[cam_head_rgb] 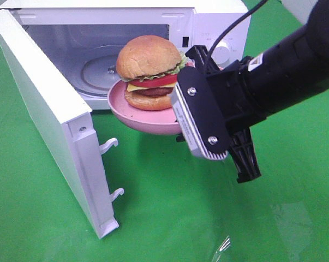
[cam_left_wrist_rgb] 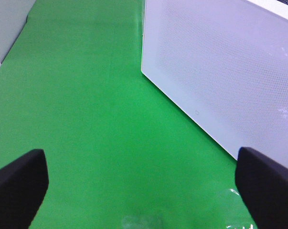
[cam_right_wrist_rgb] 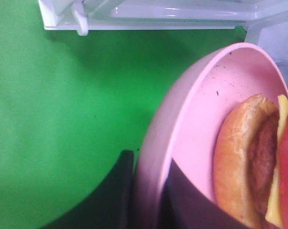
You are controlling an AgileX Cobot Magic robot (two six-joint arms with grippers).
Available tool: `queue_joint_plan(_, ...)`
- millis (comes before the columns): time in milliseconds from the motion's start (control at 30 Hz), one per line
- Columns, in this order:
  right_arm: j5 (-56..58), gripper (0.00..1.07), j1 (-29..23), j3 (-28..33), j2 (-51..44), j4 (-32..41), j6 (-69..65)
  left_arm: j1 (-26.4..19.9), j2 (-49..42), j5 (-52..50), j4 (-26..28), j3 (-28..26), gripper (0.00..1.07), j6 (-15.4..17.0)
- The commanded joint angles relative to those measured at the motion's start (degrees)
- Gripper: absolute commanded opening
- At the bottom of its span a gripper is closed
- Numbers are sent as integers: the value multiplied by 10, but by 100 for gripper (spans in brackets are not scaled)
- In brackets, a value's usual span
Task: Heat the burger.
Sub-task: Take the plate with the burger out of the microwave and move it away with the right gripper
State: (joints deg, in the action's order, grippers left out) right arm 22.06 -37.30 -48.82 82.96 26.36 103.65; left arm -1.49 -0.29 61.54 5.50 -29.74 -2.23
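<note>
Right hand [cam_right_wrist_rgb: 146, 200] on plate [cam_head_rgb: 148, 117], beside open microwave door [cam_head_rgb: 49, 120].

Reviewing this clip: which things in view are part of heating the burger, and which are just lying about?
In the job:
- burger, on the pink plate
- right gripper, shut on the plate's rim
- microwave, its door open

Lying about:
- green cloth
- clear wrapper scrap
- left gripper, open over bare cloth
</note>
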Motion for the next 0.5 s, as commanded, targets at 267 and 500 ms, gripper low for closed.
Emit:
queue_joint_plan(267,-75,0,3,105,-116,8,-3,-2,-2,-3,2,1,99,1)
queue_joint_plan(500,-91,0,3,190,-213,-10,-26,-2,-2,-3,2,1,99,1)
